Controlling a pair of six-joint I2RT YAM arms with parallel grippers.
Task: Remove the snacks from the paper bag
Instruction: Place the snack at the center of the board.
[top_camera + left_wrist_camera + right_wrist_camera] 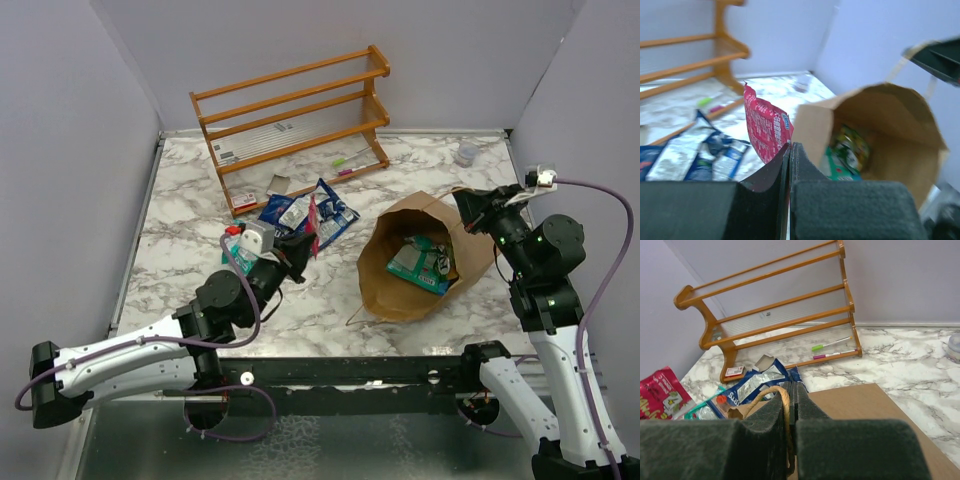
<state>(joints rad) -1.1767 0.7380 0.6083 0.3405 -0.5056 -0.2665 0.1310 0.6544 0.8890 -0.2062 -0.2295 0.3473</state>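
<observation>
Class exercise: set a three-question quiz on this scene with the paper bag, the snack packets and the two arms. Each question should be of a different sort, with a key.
1. True or false: the paper bag is already empty.
2. Multiple choice: the left gripper pinches A) a red packet B) a pen C) nothing.
3. Fill in: the right gripper is shut on the bag's ____.
Key: 1 false, teal packets lie inside; 2 A; 3 handle.
</observation>
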